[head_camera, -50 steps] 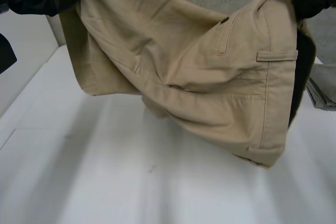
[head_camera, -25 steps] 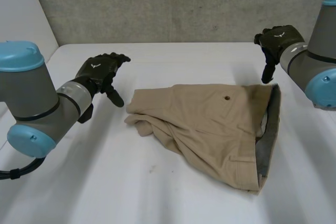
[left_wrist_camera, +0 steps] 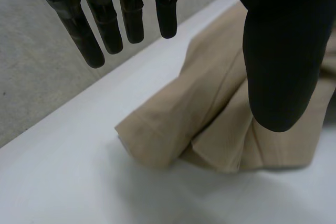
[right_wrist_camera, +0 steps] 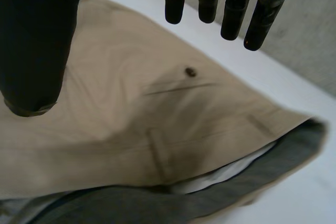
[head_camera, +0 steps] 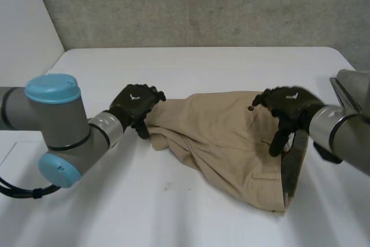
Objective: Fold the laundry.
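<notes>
Across the middle of the white bench (head_camera: 191, 67), reaching toward its right edge, you have the tan shorts (head_camera: 219, 137) lying rumpled but mostly flat (leg end bunched in soft folds toward the left, waist toward the right). The waist gapes open, nearest the bench's right edge.

Your left arm (head_camera: 58, 137) comes in from the left edge and your right arm (head_camera: 341, 134) from the right edge, both low over the bench.

Your left hand (head_camera: 134, 105) sits at the folded leg end of the shorts. Its wrist view shows the fingers (left_wrist_camera: 110, 24) straight and spread apart from the thumb (left_wrist_camera: 278, 61). They hang over the bench and the cloth's folds (left_wrist_camera: 173, 124) and hold nothing.

Your right hand (head_camera: 287, 103) is over the waist end, fingertips pointing down at the cloth. In its own view the fingers (right_wrist_camera: 231, 9) are straight, the thumb (right_wrist_camera: 37, 40) stands well apart, and nothing is gripped between them.

Inside the open waist you can see the grey lining (head_camera: 293, 163), which also lies below the palm in the right wrist view (right_wrist_camera: 252, 182).

A small dark button (head_camera: 250, 109) sits on the tan cloth just beside the right hand, near its fingertips (right_wrist_camera: 190, 71).
</notes>
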